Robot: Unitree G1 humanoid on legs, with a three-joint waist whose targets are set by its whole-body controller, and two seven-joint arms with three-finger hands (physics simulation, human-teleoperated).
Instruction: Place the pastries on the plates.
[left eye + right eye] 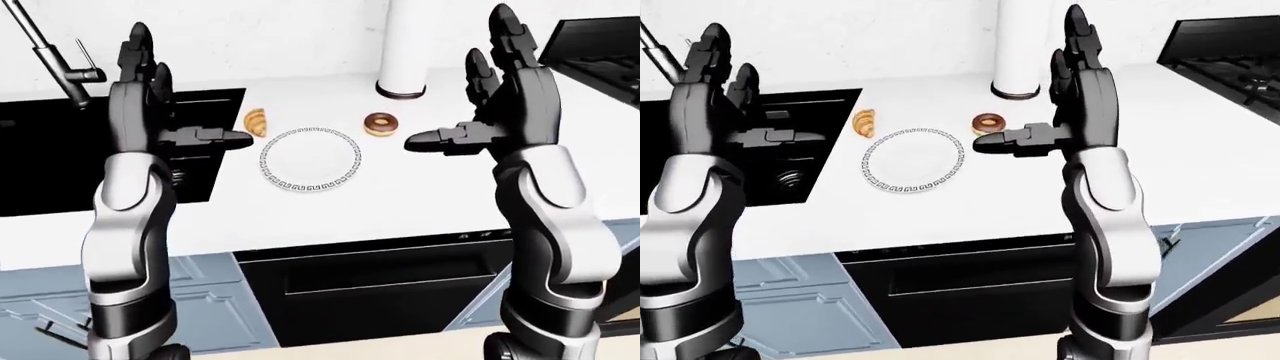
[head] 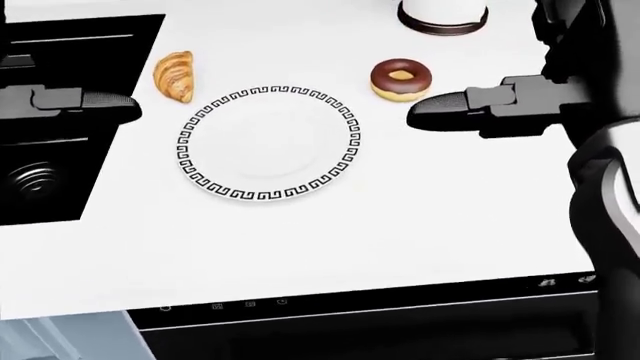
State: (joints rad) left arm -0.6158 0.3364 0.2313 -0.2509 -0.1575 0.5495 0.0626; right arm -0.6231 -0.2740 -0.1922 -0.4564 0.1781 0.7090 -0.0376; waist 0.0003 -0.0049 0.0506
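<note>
Hands raised and empty over a white counter (image 2: 420, 217), 2 pastries waiting beside 1 plate.

From largest to smallest: the counter runs between a black sink (image 1: 60, 150) at the view's left and a stove at its far right; both arms stand upright above it, the left hand (image 1: 140, 75) and right hand (image 1: 510, 75) with fingers spread and straight, thumbs jutting inward, gripping nothing. The patterned plate (image 2: 268, 144) lies bare at the counter's middle. The chocolate-iced donut (image 2: 402, 80) sits just beside its upper right rim, the croissant (image 2: 175, 75) just beside its upper left, near the sink's edge. Done well, the step likely means lowering the right hand onto the donut from above, closing gently round its sides, then lifting clear of the rim before setting it down.
</note>
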